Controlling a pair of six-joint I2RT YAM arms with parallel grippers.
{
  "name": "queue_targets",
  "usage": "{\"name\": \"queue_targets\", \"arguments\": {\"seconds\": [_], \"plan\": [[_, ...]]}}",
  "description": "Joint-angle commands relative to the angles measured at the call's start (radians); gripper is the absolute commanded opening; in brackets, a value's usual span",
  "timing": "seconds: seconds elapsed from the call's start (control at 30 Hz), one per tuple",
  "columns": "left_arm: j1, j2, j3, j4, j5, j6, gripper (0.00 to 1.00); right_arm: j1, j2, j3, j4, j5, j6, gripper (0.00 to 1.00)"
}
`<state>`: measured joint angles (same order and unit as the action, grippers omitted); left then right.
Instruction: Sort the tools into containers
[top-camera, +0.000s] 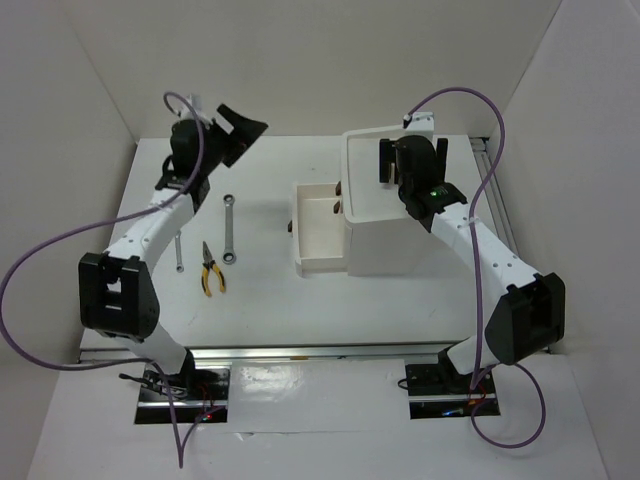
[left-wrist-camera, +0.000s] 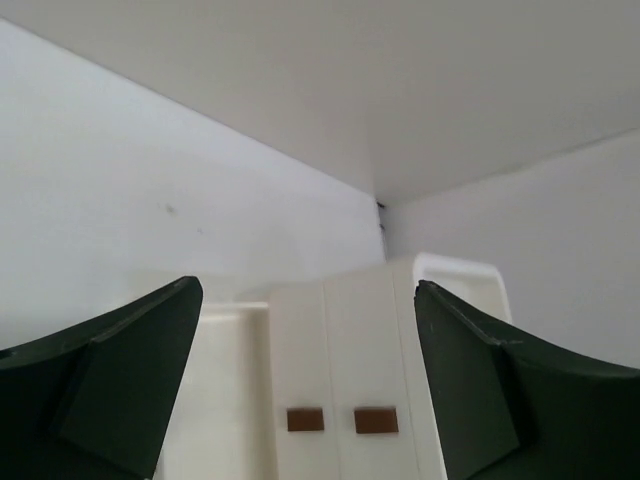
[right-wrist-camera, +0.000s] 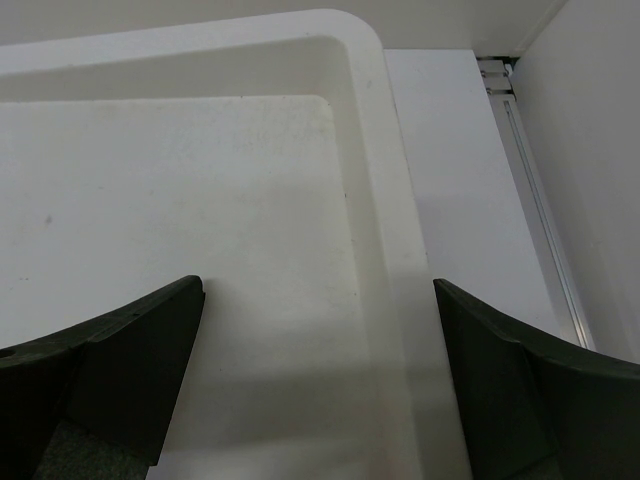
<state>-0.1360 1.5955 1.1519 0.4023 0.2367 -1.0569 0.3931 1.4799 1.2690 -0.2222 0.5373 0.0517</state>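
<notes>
While the yellow-handled pliers (top-camera: 211, 270), a silver wrench (top-camera: 229, 228) and a thin silver tool (top-camera: 179, 252) lay on the table (top-camera: 270, 300) at nine o'clock from the white plastic drawer box (top-camera: 395, 245), sorting looked unfinished. The left gripper (left-wrist-camera: 308, 288) and the right gripper (right-wrist-camera: 318, 287) each had their fingers spread and empty, the right one over the box's top tray (right-wrist-camera: 370, 150).

In the overhead view the right arm (top-camera: 470, 240) covered part of the box unit's top tray (top-camera: 362, 175). At centre left a slim silver tool (top-camera: 179, 258) ran under the left arm (top-camera: 150, 225), its upper end hidden. Two dark marks (top-camera: 338, 205) by the open drawer (top-camera: 320, 262) were too small to name. The lower frame edge cut off the left hand (left-wrist-camera: 308, 290) and the right hand (right-wrist-camera: 318, 290) in their wrist views.
</notes>
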Motion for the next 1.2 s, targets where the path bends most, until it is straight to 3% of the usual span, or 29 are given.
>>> {"name": "queue_targets", "arguments": {"seconds": [0.0, 0.07, 0.2, 0.6, 0.93, 1.1, 1.13, 1.17], "plan": [[0.045, 0.117, 0.312, -0.822, -0.221, 0.295, 1.0, 0.102, 0.155, -0.092, -0.247, -0.295, 0.086, 1.0], [0.055, 0.208, 0.499, -0.997, -0.319, 0.352, 1.0, 0.102, 0.155, -0.092, -0.247, -0.306, 0.086, 1.0], [0.076, 0.348, 0.606, -1.16, -0.39, 0.469, 1.0, 0.111, 0.155, -0.102, -0.236, -0.315, 0.086, 1.0], [0.064, 0.423, 0.54, -1.18, -0.363, 0.6, 1.0, 0.112, 0.125, -0.112, -0.227, -0.326, 0.086, 1.0], [0.039, 0.58, 0.537, -1.206, -0.375, 0.601, 0.97, 0.112, 0.094, -0.122, -0.218, -0.307, 0.086, 1.0], [0.058, 0.63, 0.554, -1.237, -0.395, 0.615, 0.77, 0.112, 0.085, -0.122, -0.218, -0.289, 0.086, 1.0], [0.058, 0.639, 0.554, -1.237, -0.378, 0.629, 0.51, 0.112, 0.085, -0.122, -0.218, -0.289, 0.086, 1.0], [0.058, 0.649, 0.554, -1.258, -0.404, 0.629, 0.43, 0.112, 0.085, -0.122, -0.218, -0.278, 0.086, 1.0]]}}
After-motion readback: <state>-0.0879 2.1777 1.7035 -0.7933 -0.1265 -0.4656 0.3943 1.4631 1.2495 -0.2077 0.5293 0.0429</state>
